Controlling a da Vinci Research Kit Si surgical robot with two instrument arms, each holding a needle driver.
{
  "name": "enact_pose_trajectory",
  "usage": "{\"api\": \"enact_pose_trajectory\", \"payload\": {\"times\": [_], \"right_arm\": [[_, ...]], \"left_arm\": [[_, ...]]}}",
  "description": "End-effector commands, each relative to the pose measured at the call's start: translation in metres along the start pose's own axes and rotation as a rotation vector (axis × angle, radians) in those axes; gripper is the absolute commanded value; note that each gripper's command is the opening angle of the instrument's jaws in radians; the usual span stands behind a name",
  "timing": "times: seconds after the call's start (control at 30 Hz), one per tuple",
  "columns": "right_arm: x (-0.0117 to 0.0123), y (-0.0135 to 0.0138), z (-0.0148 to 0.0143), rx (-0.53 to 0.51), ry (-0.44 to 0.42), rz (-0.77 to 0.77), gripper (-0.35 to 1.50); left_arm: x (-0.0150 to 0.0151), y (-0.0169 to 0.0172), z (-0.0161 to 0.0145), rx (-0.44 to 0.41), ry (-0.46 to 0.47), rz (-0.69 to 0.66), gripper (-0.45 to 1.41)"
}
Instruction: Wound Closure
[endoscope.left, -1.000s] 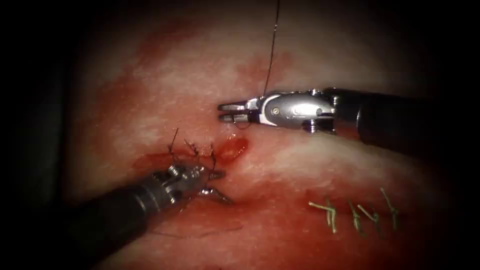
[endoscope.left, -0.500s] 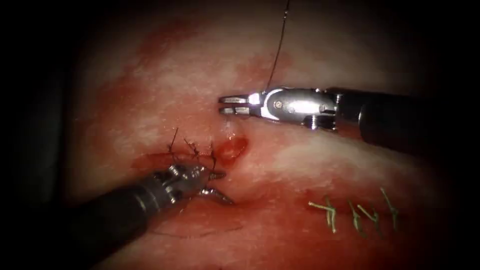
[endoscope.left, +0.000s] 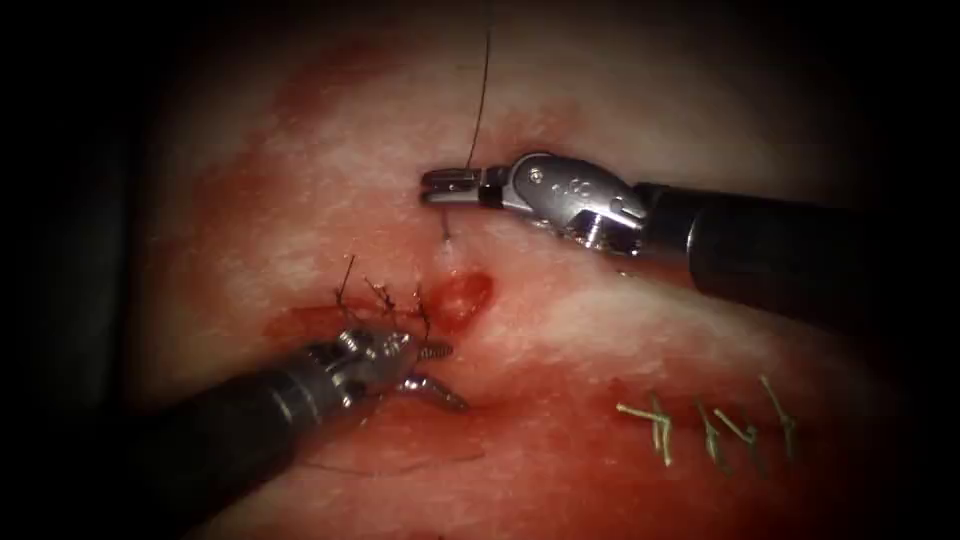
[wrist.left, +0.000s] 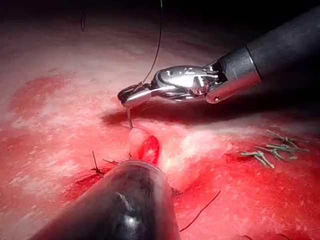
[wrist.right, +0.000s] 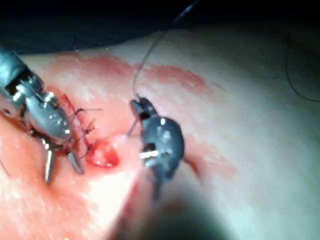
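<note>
Endoscope view: the right tool (endoscope.left: 440, 185) comes in from the right, well above the cut (endoscope.left: 300, 322) in the tissue (endoscope.left: 620, 100). Its fingers are clenched on a thin pale piece that looks like the needle (endoscope.left: 446, 225). The piece is held at its upper end and its lower end goes down into a small raised bit of tissue. The curve is too short in view to judge. The dark thread (endoscope.left: 480, 90) rises from the same fingers and leaves at the top edge. The left tool (endoscope.left: 440, 372) lies low on the tissue just below the cut. Its fingers are spread apart and grasp nothing. Three dark knotted stitches (endoscope.left: 385, 297) stand on the cut just above it. A glossy patch of red fluid (endoscope.left: 462, 298) sits just right of those stitches. A row of greenish stitches (endoscope.left: 710, 425) lies well apart at lower right.

Left wrist view: the right tool (wrist.left: 125, 97) has its fingers closed. The needle (wrist.left: 129, 119) runs straight down from the tips into a lifted lump of tissue. The thread (wrist.left: 159, 40) goes up from the fingers. The left tool's dark shaft (wrist.left: 125, 200) is in front, with the greenish stitches (wrist.left: 267, 152) beyond.

Right wrist view: the left tool (wrist.right: 61, 169) has both fingers splayed, tips down on the tissue beside the red fluid (wrist.right: 102, 155). The right tool (wrist.right: 140, 107) is clenched, with the thread (wrist.right: 150, 55) rising from it.
</note>
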Motion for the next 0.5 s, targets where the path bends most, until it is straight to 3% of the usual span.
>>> {"api": "enact_pose_trajectory", "payload": {"times": [0.03, 0.5], "right_arm": [[0.0002, 0.0002, 0.0008, -0.002, 0.012, 0.015, -0.35], [-0.0002, 0.0000, 0.0008, 0.005, -0.016, 0.217, -0.35]], "left_arm": [[0.0003, -0.0003, 0.0006, 0.000, 0.001, 0.001, 0.54], [0.0002, -0.0002, 0.0006, 0.000, -0.002, 0.002, 0.54]]}}
